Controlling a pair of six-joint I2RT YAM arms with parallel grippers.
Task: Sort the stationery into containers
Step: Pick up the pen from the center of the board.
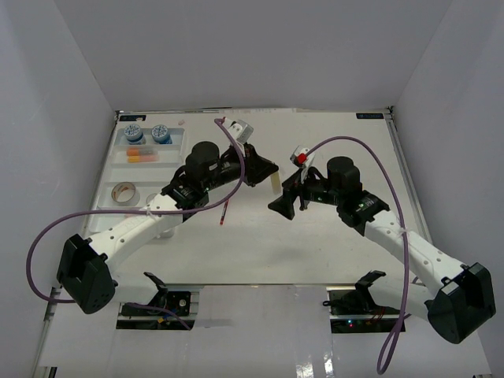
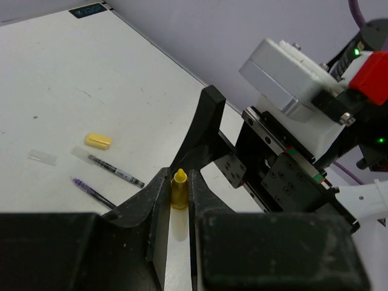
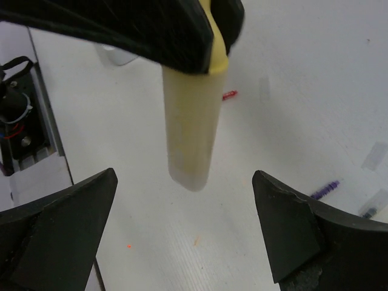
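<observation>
My left gripper (image 1: 272,175) is shut on a marker (image 1: 274,183) with a yellow tip and a pale body, held above the middle of the table. In the left wrist view the marker (image 2: 179,189) is pinched between the fingers (image 2: 159,200). My right gripper (image 1: 285,206) is open and faces it. In the right wrist view the marker (image 3: 191,121) hangs with its free end level with my open right gripper (image 3: 184,177), touching neither finger. The white tray (image 1: 106,169) at the left holds two blue-white tubs (image 1: 131,132), orange and yellow markers (image 1: 140,153) and a tan tape roll (image 1: 124,192).
A red pen (image 1: 225,213) lies on the table beside the left arm. A yellow marker cap, two dark pens (image 2: 112,170) and a small clear piece (image 2: 42,157) lie on the table beyond the grippers. White walls close in the table.
</observation>
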